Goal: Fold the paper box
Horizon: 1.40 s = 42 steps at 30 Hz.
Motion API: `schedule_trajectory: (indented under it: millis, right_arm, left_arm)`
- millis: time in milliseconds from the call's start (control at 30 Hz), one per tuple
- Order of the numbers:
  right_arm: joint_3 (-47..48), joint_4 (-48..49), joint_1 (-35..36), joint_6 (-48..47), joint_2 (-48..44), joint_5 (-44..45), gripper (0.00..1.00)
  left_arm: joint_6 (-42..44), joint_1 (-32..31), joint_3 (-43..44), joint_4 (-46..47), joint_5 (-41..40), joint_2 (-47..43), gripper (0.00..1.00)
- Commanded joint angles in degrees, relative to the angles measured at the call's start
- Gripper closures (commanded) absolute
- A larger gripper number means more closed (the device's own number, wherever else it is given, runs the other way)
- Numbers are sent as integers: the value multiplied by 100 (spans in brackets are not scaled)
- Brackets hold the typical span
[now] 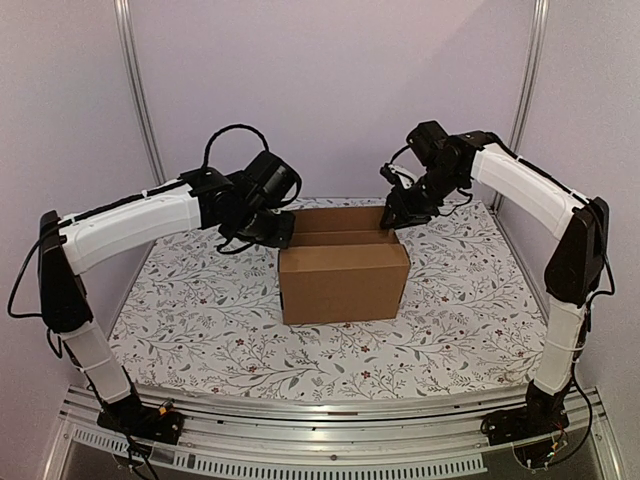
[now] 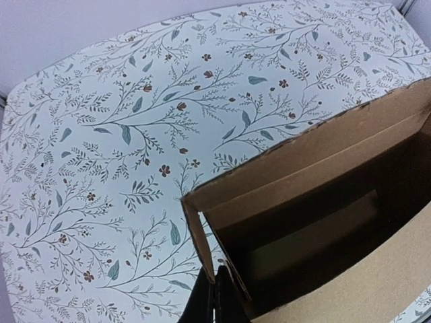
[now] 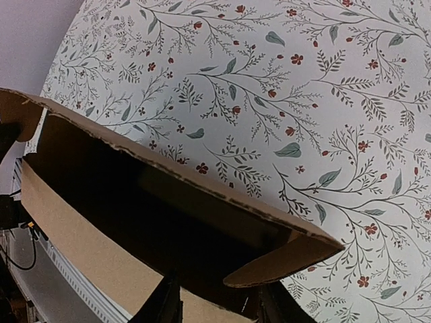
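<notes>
— Anything to read on the paper box (image 1: 343,280)?

— Plain brown corrugated cardboard on every face that shows; the only print in view is on the cloth (image 1: 200,320) under it, grey-green sprigs with small red flowers.

— Where does the box stand?

— Near the middle of the cloth, upright, its long front wall toward the arm bases; the top is open, and both wrist views look down into the dark inside.

— The left gripper (image 2: 215,289)?

— Jaws pressed together, only a thin dark line between them; it sits at the box's left end, near the front corner, just beside the raw edge of the end wall; whether it touches that edge I cannot tell.

— And the right gripper (image 1: 393,220)?

— At the right rear corner, over the rim; its fingers (image 3: 165,303) stand moderately apart, parted but not wide; a rounded flap (image 3: 283,259) juts across just above the gap between them; whether either finger touches the cardboard I cannot tell, since the contact is hidden at the bottom of the wrist view.
</notes>
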Motion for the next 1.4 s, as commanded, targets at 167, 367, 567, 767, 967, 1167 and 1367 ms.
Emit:
schedule_trajectory:
  millis: [167,367,567,767,967,1167,1367]
  right_arm:
    - [751,-1022,-280,-1161,-416,208,45]
    - [514,-1289,-211,-2706,-943,-654,42]
    - [-969,-877,897,-4423,-1480,-615,48]
    - [-1552,-111,1220,-5090,-1435,-321,48]
    - [-2084,590,1309,-5686,-1696,-55,49]
    - [-2421,977,1358,-6052,-1692,438,59]
    - [-2830,2027,1360,-6059,-1780,1070,65]
  left_arm:
    - [63,24,115,122,264,38,100]
    - [75,43,196,99,313,72,100]
    - [72,52,353,39,397,193,100]
    - [85,60,461,-22,458,279,100]
    - [120,78,565,-37,551,413,100]
    - [177,87,709,-40,667,558,100]
    - [178,87,815,-44,909,570,100]
